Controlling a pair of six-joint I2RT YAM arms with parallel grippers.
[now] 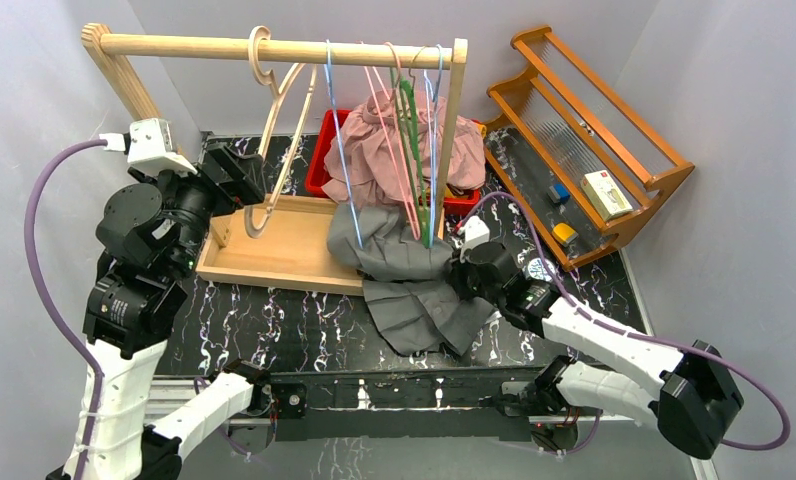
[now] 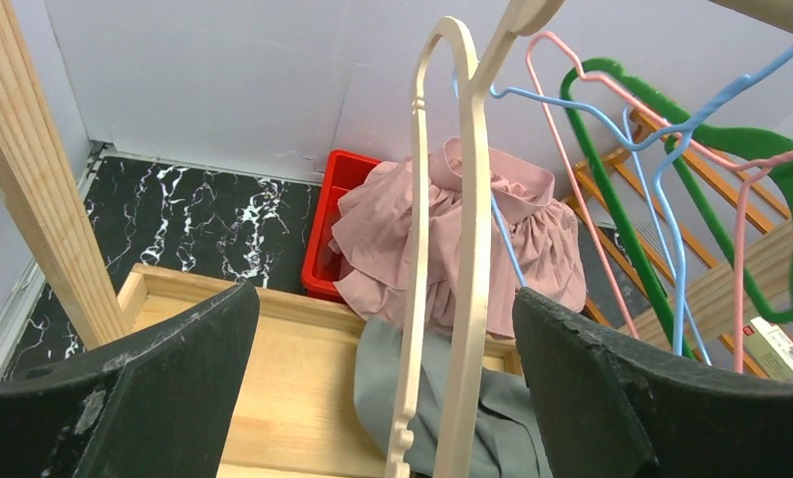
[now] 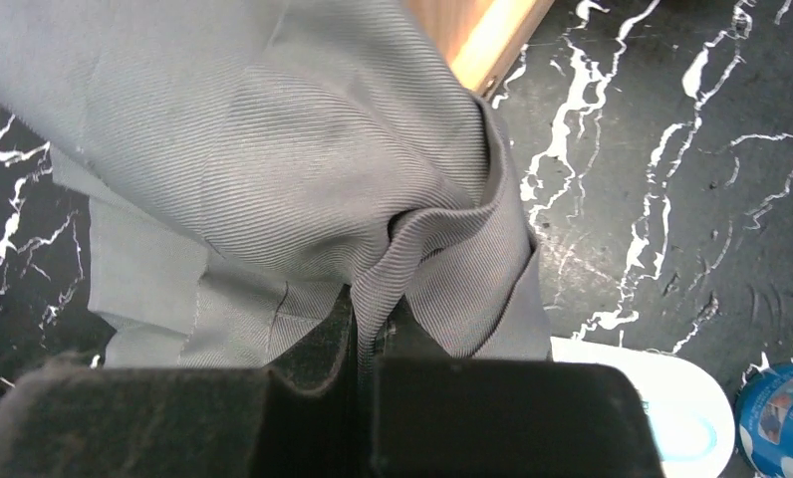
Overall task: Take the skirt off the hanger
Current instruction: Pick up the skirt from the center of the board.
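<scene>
Right gripper [image 3: 368,344]: clamped tight on a fold of the grey skirt [image 1: 414,290] | skirt: centre frame, heaped off the wooden tray [image 1: 274,255] onto the counter [image 1: 274,325] | left gripper [image 2: 385,329]: spread wide around the cream hanger [image 2: 467,199], gripping nothing | pinched fold shows only in the right wrist view

Black marble table [image 1: 274,325]. Wooden rail [image 1: 194,45] on angled posts, over a wooden tray [image 1: 284,255]. Behind the tray, a red bin [image 1: 324,155] heaped with pink cloth [image 1: 374,150]. At right, a wooden shelf [image 1: 629,120] lies tipped back, holding 1 white box [image 1: 606,193], 1 blue item [image 1: 559,193] and 1 yellow item [image 1: 565,233].
</scene>
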